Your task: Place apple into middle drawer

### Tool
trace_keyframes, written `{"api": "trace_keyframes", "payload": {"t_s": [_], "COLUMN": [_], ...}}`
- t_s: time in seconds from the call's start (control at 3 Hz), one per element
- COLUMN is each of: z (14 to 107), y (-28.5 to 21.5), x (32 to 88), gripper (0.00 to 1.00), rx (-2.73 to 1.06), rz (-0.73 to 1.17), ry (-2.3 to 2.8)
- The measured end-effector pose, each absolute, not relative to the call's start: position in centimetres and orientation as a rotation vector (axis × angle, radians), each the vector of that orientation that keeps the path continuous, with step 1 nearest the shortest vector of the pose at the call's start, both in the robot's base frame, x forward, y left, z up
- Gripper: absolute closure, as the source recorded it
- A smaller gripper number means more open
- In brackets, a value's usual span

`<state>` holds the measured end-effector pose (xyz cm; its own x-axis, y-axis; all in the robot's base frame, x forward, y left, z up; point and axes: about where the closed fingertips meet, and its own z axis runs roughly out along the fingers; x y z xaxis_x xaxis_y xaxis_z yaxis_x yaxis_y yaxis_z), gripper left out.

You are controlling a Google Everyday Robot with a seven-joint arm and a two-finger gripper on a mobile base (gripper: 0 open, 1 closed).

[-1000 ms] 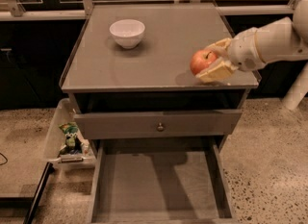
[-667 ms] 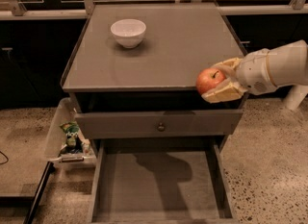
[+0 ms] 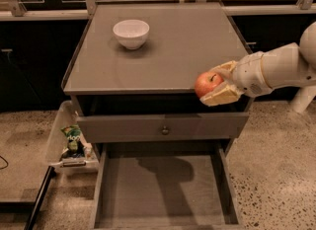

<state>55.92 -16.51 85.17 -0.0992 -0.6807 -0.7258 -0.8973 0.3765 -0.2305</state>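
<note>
Now the tabletop [image 3: 177, 51] is stretching away beyond the claw [image 3: 213, 84], the middle drawer [image 3: 148, 194] is standing open below it, the white bowl [image 3: 131, 33] is sitting well apart, and the claw is pinching the apple [image 3: 206, 83] at the tabletop's front edge.

Lab room, speckled floor [image 3: 276, 174], grey cabinet [image 3: 168, 56], pincer [image 3: 211, 85] at its front edge

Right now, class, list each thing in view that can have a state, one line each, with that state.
apple: held in the air at the cabinet's front edge.
hand: shut on the apple, at the cabinet's right front corner.
middle drawer: pulled open, empty.
white bowl: upright on the cabinet.
drawer front with knob: pushed in.
</note>
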Motion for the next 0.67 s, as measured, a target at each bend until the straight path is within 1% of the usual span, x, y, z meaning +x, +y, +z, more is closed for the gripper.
{"api": "trace_keyframes", "payload": {"t_s": [0.33,0.67], "z": [80.59,81.12], "y": [-16.06,-16.09], "x": [56.00,55.91], "gripper": [1.00,1.00], "rx": [-1.357,-1.356], "rz": [0.371,0.371], "ry": [1.933,1.933]}}
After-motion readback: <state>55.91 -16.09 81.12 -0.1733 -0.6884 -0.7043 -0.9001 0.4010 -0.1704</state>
